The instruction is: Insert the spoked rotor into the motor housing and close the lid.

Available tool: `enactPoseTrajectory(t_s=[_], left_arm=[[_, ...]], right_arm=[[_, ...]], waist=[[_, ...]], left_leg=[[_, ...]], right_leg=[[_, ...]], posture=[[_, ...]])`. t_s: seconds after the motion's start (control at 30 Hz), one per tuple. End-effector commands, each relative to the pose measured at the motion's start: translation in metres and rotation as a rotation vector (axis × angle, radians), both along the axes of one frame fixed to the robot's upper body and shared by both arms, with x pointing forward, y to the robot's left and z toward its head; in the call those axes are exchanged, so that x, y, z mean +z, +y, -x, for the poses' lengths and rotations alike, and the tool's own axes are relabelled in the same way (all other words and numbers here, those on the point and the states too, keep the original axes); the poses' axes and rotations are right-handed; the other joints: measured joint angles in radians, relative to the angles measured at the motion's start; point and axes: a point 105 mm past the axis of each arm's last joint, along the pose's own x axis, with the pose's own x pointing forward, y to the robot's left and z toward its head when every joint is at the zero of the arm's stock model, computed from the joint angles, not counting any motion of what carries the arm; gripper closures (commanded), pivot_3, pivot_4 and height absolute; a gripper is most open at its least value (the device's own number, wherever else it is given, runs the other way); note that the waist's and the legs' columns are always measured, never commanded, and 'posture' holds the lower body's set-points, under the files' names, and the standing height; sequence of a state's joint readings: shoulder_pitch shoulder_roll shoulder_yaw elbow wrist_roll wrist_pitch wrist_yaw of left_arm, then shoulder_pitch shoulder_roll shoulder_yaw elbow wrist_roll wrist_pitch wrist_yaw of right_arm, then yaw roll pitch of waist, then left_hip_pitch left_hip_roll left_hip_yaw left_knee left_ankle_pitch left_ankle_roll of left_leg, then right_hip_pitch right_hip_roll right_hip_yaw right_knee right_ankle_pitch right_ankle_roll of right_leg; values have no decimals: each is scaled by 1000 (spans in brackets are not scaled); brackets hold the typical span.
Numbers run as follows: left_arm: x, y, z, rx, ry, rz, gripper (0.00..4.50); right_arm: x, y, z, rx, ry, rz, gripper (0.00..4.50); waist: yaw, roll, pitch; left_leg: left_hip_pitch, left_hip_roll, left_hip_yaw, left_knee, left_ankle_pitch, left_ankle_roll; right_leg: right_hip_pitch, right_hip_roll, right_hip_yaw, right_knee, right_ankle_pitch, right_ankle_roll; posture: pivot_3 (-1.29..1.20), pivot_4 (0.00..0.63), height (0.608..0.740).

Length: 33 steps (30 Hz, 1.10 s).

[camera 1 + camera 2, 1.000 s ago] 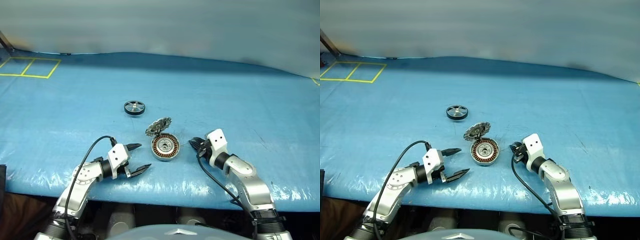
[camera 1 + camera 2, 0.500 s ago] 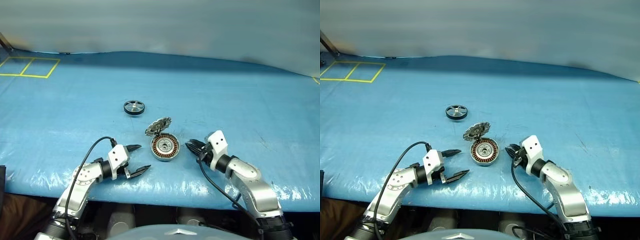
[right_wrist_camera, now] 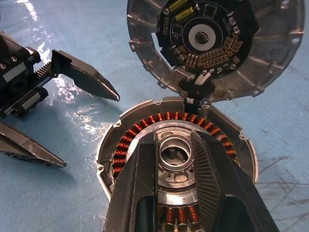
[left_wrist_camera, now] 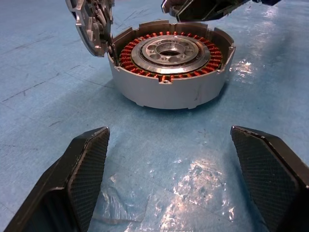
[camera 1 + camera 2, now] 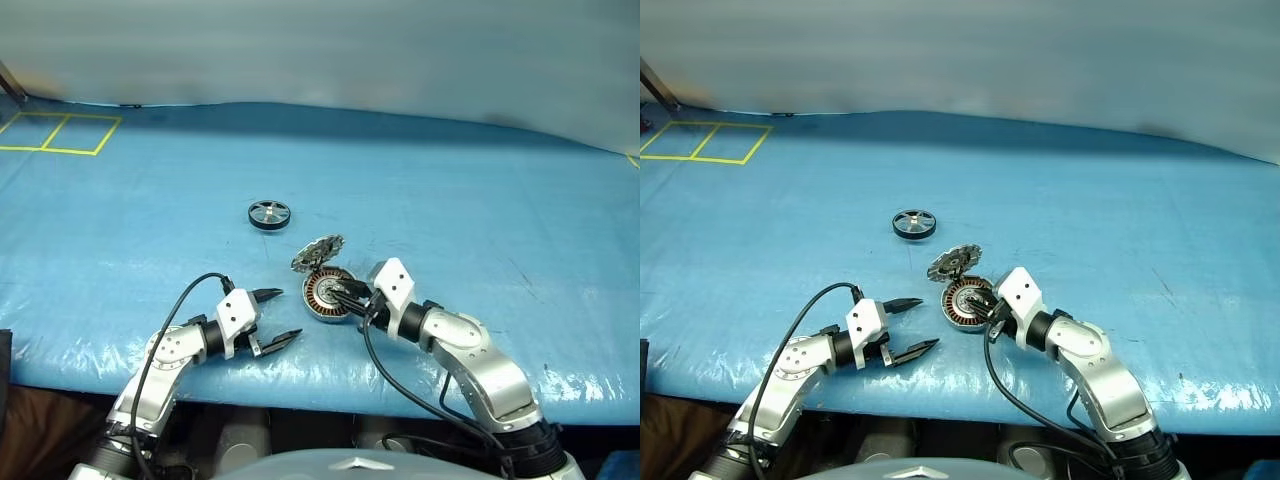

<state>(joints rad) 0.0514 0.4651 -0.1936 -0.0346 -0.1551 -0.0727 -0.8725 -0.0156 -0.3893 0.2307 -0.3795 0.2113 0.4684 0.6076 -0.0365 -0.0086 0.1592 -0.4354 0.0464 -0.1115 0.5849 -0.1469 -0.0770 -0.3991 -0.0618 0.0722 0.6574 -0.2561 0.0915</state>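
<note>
Two grippers are in front of me, one on each side of the motor housing (image 5: 329, 294), which sits on the blue sheet (image 5: 480, 200) close to its near edge, about midway along it. I can see the copper windings ringing its silver hub in both wrist views. The lid (image 5: 317, 251) stands raised on its hinge at the far rim of the housing, tilted, its inner face with the dark centre turned toward me in the right wrist view.

My right gripper (image 3: 175, 193) hangs directly over the open housing, its two black fingers (image 3: 140, 179) pointing in across the windings toward the hub. They are only narrowly parted, with a slim gap through which I see the hub, and they pinch nothing. I cannot tell whether the tips touch the metal or hover just above it.

My left gripper (image 5: 271, 318) rests low over the sheet just beside the housing on its left, nearer the near edge, pointing at it. Its fingers (image 4: 82, 169) are spread wide, with nothing between them.

The spoked rotor (image 5: 268, 214) lies flat on the sheet, farther from me than the housing and a little to the left, well apart from both grippers and from the lid. Yellow tape lines (image 5: 60, 135) mark squares at the far left corner of the sheet.
</note>
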Motion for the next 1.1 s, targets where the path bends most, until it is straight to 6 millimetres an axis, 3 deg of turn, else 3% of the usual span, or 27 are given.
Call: enactPoseTrajectory(t_s=[0.03,1.1], left_arm=[[5,-3,-1,-5,-28,2,207],[2,-2,0,18,-26,-2,207]], right_arm=[[6,3,-3,4,-31,-2,3846],[-5,10,-7,28,3,15,3846]], waist=[[0,0,0],[0,0,0]], left_leg=[[0,0,0,0,0,0],[0,0,0,0,0,0]], right_leg=[[0,0,0,0,0,0],[1,0,0,1,0,0]], posture=[[0,150,740],[0,150,740]])
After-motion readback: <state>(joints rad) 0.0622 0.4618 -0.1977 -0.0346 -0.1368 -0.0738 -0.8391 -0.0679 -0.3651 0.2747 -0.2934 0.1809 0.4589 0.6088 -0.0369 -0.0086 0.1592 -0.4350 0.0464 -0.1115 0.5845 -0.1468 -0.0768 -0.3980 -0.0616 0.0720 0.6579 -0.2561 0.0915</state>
